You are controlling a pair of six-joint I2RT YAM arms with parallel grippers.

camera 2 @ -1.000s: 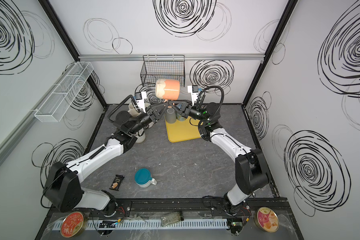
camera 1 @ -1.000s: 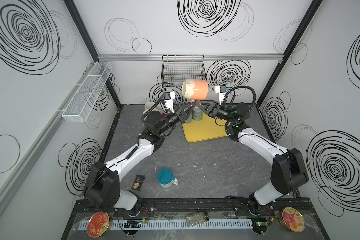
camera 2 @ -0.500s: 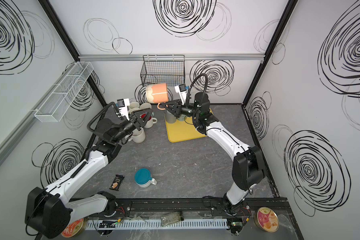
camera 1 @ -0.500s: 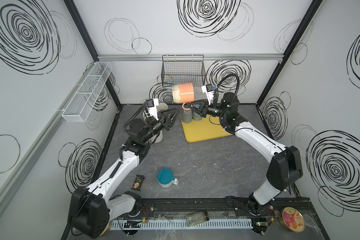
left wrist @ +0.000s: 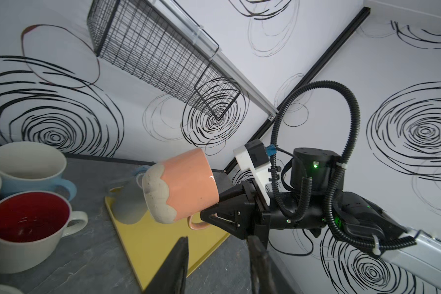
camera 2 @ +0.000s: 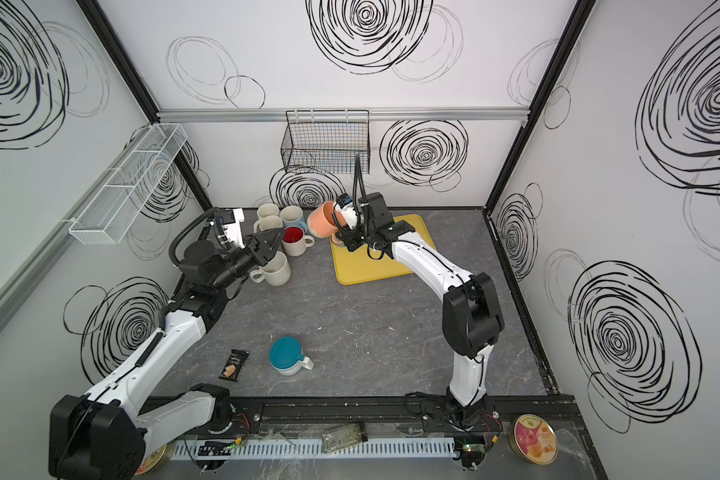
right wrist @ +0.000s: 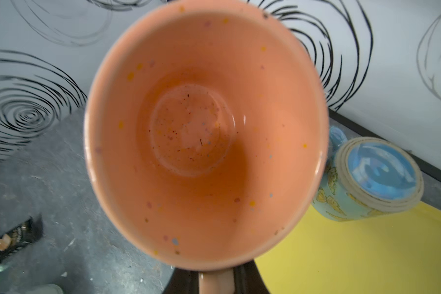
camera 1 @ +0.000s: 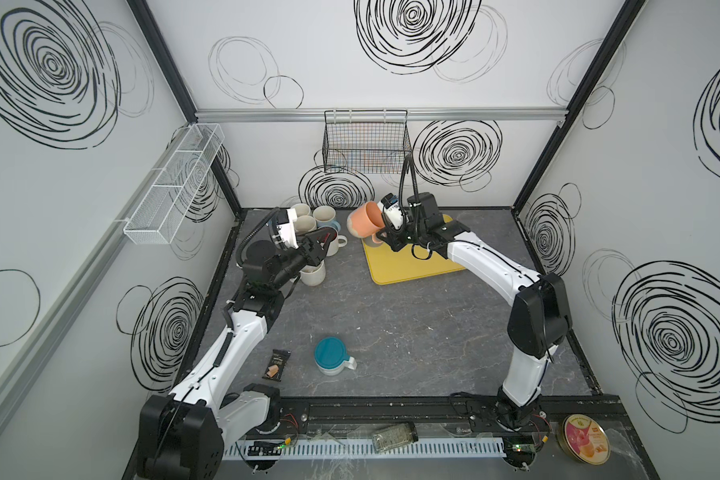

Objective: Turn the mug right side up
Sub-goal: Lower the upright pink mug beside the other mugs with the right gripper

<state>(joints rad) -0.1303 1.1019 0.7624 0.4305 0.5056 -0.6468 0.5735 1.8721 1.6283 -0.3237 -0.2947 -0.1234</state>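
Grey marbled tabletop (camera 1: 412, 324): yellow mat (camera 1: 416, 266), cluster of mugs (camera 1: 312, 274), upside-down teal mug (camera 1: 329, 357), dark snack packet (camera 1: 276, 365).

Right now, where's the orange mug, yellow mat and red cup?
orange mug (camera 1: 368, 220), in a top view, middle
yellow mat (camera 1: 412, 266), in a top view, middle
red cup (left wrist: 28, 220), left wrist view, inside

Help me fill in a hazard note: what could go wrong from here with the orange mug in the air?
1. The right gripper pinches the orange mug by its handle alone, tilted in mid-air; it could swivel or slip and drop.
2. The upside-down blue mug stands close by on the yellow mat; setting down there could knock it.
3. The open left gripper hovers near the red-lined mug and could bump it.
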